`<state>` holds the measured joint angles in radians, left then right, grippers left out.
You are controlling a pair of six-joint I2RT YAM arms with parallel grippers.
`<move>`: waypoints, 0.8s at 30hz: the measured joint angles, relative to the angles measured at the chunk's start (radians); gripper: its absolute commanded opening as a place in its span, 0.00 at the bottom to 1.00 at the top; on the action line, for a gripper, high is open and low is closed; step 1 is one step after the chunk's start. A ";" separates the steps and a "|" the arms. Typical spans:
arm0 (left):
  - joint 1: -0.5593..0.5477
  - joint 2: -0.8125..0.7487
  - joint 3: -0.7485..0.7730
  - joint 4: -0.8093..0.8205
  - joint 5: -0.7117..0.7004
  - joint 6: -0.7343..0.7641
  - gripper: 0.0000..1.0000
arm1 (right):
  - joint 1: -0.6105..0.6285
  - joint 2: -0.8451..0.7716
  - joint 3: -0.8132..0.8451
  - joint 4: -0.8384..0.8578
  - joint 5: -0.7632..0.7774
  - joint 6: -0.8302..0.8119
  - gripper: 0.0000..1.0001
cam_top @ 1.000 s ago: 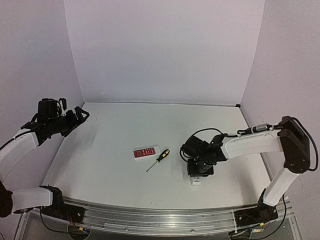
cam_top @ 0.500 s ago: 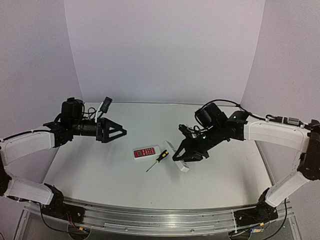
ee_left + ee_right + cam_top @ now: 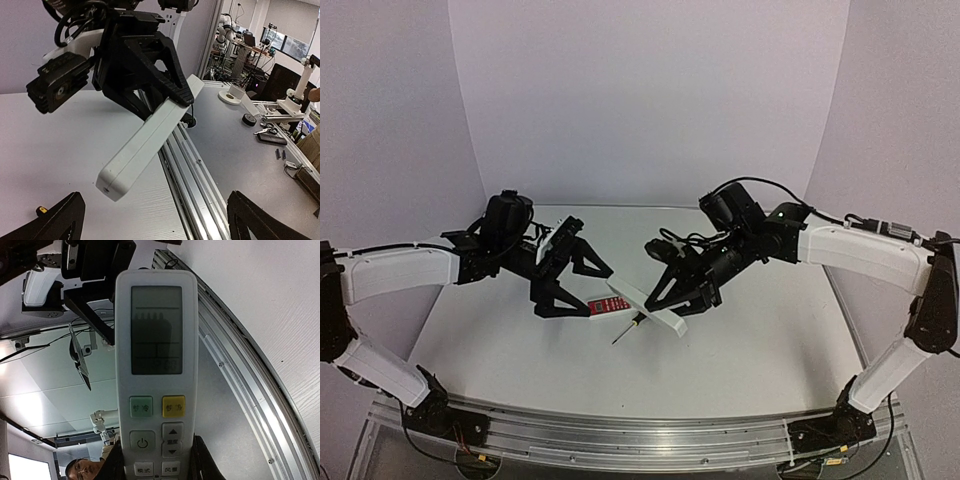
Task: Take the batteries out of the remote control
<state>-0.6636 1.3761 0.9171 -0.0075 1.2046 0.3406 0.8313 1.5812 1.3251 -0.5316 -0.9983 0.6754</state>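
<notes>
**White remote aloft in my right jaws, left jaws spread wide beside it**

I have the remote control point(image 3: 642, 305) up off the table point(image 3: 510, 330), in the air over its middle. My right gripper point(image 3: 672, 298) is clamped across the remote's width, on the half that carries the buttons. In my right wrist view my fingers point(image 3: 116, 466) press its two long edges beside the rows of pale keys. The face with the grey screen, a green key and a yellow key looks straight back at that wrist camera. The screen end sticks out free. Seen from above, the body slants from far left to near right, with the free end on the left.

My left gripper point(image 3: 598, 292) faces the remote from the left. Its jaws stand fully apart with nothing between them. The remote's free end points toward that gap, near my left fingertips but not touching them.

Below, the red-faced remote point(image 3: 607, 304) lies flat on the table. From above it is partly covered by my left fingers and by the white remote. The screwdriver point(image 3: 623, 335) lies just to its right, its thin shaft pointing near and left. Most of its black-and-yellow handle is hidden behind the held remote. The aluminium rail point(image 3: 620, 440) runs along the table's near edge
</notes>
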 measured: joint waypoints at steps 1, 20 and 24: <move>-0.005 0.005 0.011 -0.004 0.008 0.020 0.95 | 0.001 0.008 0.007 0.000 -0.013 0.007 0.00; -0.057 0.118 0.137 -0.088 0.148 0.281 0.00 | 0.032 0.069 0.076 0.058 -0.140 0.121 0.13; -0.055 0.116 0.142 -0.057 0.157 0.263 0.00 | 0.021 0.068 0.093 0.052 -0.152 0.143 0.65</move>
<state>-0.7189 1.4921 1.0592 -0.0648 1.3615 0.6036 0.8518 1.6495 1.4185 -0.4795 -1.1506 0.8187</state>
